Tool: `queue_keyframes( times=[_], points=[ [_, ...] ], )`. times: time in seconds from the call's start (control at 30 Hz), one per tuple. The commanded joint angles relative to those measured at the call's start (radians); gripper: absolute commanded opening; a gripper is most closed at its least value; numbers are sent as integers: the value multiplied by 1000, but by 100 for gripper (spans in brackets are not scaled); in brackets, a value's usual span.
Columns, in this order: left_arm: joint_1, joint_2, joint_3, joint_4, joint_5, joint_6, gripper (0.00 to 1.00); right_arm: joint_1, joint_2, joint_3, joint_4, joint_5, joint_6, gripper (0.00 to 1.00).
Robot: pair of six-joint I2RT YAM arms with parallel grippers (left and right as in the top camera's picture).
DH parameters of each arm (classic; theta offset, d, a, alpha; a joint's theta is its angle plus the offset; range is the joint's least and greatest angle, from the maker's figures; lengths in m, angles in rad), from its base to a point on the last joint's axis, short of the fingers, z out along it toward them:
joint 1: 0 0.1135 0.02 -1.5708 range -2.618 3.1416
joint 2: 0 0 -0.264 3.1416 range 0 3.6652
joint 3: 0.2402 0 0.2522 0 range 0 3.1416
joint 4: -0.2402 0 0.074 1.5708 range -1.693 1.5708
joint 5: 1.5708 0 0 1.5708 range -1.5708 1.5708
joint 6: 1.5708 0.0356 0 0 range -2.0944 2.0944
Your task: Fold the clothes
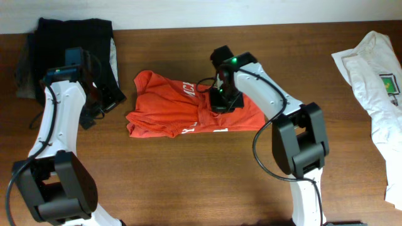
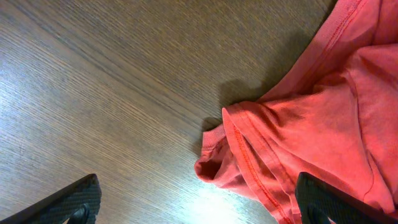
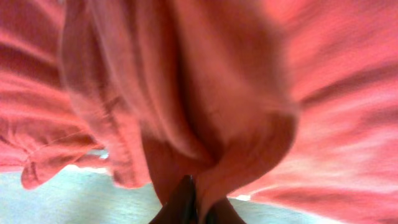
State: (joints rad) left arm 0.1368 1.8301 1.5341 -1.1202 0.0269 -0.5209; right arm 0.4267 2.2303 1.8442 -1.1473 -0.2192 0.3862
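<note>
A brown wooden surface (image 1: 176, 188) seen from above, with two robot arms reaching in from the near edge. A red-orange T-shirt (image 1: 169, 103) with white printed lettering lies crumpled at the middle of the surface, roughly bunched into a wide band. The right end effector (image 1: 221, 99) sits on the shirt's right half. The right wrist view is blurred, but its dark fingers (image 3: 183, 205) appear pressed together on a raised fold of the red cloth, which bulges up around them. The left end effector (image 2: 198, 193) hangs just left of the shirt, above bare wood. Its two black fingers are spread wide and hold nothing, and a rumpled hem or sleeve edge of the shirt lies between and beyond them towards the right of the left wrist view. A white T-shirt (image 1: 370, 69) with a small green emblem (image 1: 390, 82) lies spread at the far right edge, well apart from the red one. A heap of dark cloth (image 1: 72, 37) rests at the far left corner, behind the left arm.
</note>
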Motion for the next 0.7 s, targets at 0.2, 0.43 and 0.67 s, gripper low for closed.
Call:
queue_keyframes(
  times=[0.2, 0.43, 0.67],
  points=[
    [-3, 12, 3, 2, 2, -2, 99, 135, 2, 34, -33, 37, -59, 25],
    [-3, 12, 3, 9, -8, -2, 99, -77, -14, 284, -206, 62, -60, 67],
    [-3, 12, 3, 9, -7, -2, 99, -105, 10, 89, -34, -18, -55, 15]
  ],
)
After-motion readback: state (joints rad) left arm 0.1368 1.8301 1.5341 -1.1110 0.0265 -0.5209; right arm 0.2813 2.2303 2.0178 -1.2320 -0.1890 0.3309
